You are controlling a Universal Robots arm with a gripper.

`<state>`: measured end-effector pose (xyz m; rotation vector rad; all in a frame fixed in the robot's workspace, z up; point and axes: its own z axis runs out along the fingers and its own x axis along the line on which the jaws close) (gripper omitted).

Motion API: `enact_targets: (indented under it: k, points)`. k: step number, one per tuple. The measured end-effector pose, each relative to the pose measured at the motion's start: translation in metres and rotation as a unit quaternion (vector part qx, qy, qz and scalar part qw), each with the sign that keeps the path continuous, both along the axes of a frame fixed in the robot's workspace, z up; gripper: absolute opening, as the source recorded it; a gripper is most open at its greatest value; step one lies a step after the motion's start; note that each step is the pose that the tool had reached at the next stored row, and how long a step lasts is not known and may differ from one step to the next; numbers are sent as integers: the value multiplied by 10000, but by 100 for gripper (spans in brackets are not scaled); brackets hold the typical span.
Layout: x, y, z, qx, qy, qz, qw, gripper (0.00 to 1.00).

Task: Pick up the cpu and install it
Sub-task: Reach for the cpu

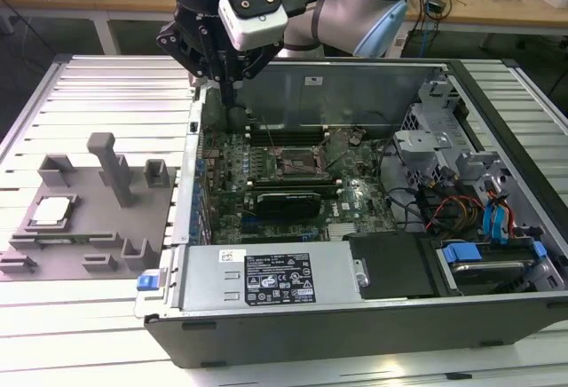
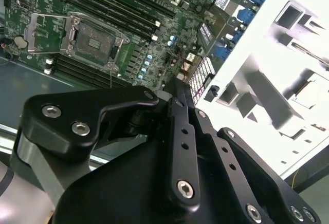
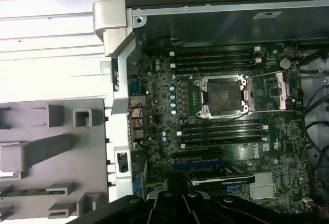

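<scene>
Nearest in the exterior view, an open computer case point(image 1: 355, 325) lies on its side on the ribbed metal worktop point(image 1: 89, 94), with a silver power supply point(image 1: 266, 276) along its near wall and a drive bay with blue tabs point(image 1: 461, 254) toward the exterior view's right. Beside the case, on the exterior view's left, sits a grey fixture plate point(image 1: 98, 254) with upright blocks. The cpu point(image 1: 51, 211) rests flat in a recess on that plate's left part, its silvery top facing up, with nothing touching it.

Further in, the green motherboard point(image 1: 266, 161) covers the case floor. A dark expansion card point(image 1: 286, 201) lies across it, and beyond that is the socket point(image 1: 297, 167), flanked by memory slots. In the first wrist view the socket's metal frame stands open, its load plate swung off to one side.

Further still, the gripper point(image 1: 232, 96) hangs above the case's far corner on the exterior view's left, over the motherboard's edge and well apart from the cpu. Its black fingers point(image 1: 222, 67) taper together to a narrow tip, clenched on nothing. Behind the arm, wooden desks point(image 1: 106, 1) carry cables and loose items.
</scene>
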<state>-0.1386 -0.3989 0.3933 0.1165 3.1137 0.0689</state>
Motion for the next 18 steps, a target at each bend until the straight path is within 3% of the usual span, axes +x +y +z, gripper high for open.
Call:
enact_targets:
  k: [18]
  points:
    - [-90, 0, 0, 0, 0, 0, 10000, 11]
